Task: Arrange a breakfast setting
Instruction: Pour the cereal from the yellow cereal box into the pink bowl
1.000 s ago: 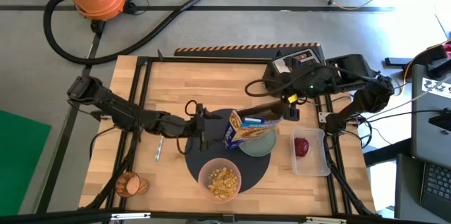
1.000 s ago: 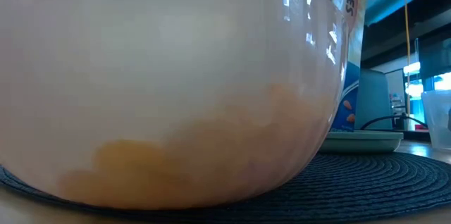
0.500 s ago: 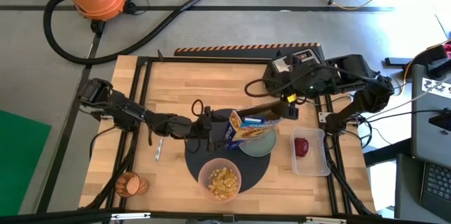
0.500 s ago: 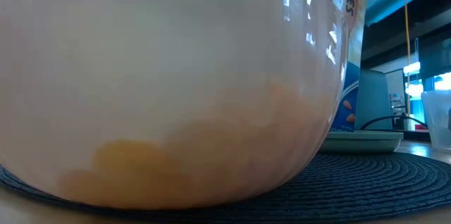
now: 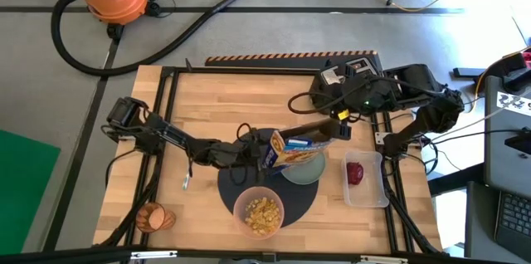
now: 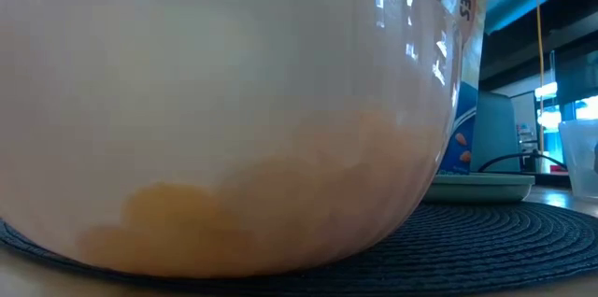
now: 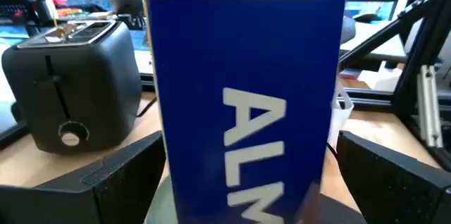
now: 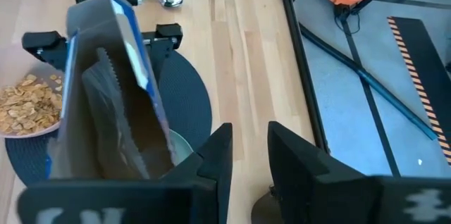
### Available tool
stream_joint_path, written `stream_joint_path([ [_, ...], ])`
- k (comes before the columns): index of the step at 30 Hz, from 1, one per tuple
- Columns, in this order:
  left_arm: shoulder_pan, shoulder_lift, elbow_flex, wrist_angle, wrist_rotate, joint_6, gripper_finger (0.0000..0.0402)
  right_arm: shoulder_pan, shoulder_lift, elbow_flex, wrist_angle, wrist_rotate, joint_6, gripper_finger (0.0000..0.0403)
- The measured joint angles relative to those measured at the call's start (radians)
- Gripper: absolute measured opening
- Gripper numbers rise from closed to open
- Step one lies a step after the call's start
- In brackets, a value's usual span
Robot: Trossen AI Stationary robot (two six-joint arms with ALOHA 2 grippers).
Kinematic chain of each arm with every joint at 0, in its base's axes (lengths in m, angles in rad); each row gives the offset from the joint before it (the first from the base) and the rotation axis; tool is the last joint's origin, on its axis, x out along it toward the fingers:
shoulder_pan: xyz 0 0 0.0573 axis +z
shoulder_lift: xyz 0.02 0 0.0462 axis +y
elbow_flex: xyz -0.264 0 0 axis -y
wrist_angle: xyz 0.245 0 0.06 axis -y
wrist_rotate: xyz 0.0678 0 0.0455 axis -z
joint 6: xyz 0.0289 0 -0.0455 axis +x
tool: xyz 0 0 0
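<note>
- Orange cup (image 5: 154,215) stands at the bench's near-left corner; spoon (image 5: 187,173) beside the dark mat (image 5: 232,200).
- Left end effector (image 5: 253,154), fingers apart, straddles the cereal box (image 5: 292,149).
- Pink bowl (image 5: 259,212) sits on the mat.
- Right end effector (image 5: 336,130) is beside the box top, over the green plate (image 5: 309,170).
- Apple (image 5: 355,172) lies rightmost.

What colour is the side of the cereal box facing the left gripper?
Dark blue with large white letters, on the cereal box, clearest in the left wrist view.

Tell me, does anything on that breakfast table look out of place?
Yes. A blue and yellow cereal box, top open, stands on the pale green plate where food would go, with the left hand open around it. The orange translucent cup stands upright near the table's front left corner.
</note>
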Motion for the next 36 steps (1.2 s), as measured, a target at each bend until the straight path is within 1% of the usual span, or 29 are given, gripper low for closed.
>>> stream_joint_path([
  [4, 0.004, 0.004, 0.013, -0.009, -0.028, 0.024, 0.0387, 0.000, 0.000, 0.000, -0.005, 0.000, 0.000, 0.0081],
  [7, 0.015, 0.004, 0.013, -0.019, -0.028, 0.024, 0.0358, 0.000, 0.000, 0.000, -0.007, 0.000, 0.009, 0.0081],
  [10, 0.028, 0.004, 0.013, -0.016, -0.016, 0.022, 0.0311, 0.000, 0.000, 0.000, -0.009, 0.000, 0.019, 0.0081],
  [16, 0.056, 0.004, 0.013, -0.011, 0.021, -0.006, 0.0196, 0.001, 0.000, 0.000, -0.032, 0.018, 0.035, 0.0081],
  [18, 0.060, 0.004, 0.013, -0.006, 0.029, -0.006, 0.0165, 0.001, 0.000, 0.000, -0.032, 0.018, 0.036, 0.0081],
  [21, 0.061, 0.004, 0.011, 0.008, 0.029, -0.004, 0.0136, 0.001, 0.000, 0.000, -0.036, 0.018, 0.036, 0.0081],
  [24, 0.060, 0.002, 0.011, 0.023, 0.027, 0.028, 0.0126, 0.001, 0.000, 0.000, -0.050, 0.018, 0.037, 0.0081],
  [27, 0.060, -0.031, 0.009, 0.017, 0.013, 0.057, 0.0125, 0.001, 0.000, 0.000, -0.049, 0.022, 0.045, 0.0081],
  [31, 0.060, -0.121, 0.010, -0.001, -0.016, 0.111, 0.0125, 0.001, -0.019, 0.000, -0.041, 0.067, 0.061, 0.0081],
  [34, 0.068, -0.199, 0.009, -0.080, -0.063, 0.161, 0.0125, 0.001, -0.050, 0.000, -0.046, 0.097, 0.082, 0.0081],
  [36, 0.084, -0.249, -0.002, -0.129, -0.075, 0.157, 0.0125, 0.012, -0.070, 0.000, -0.046, 0.145, 0.101, 0.0081],
])
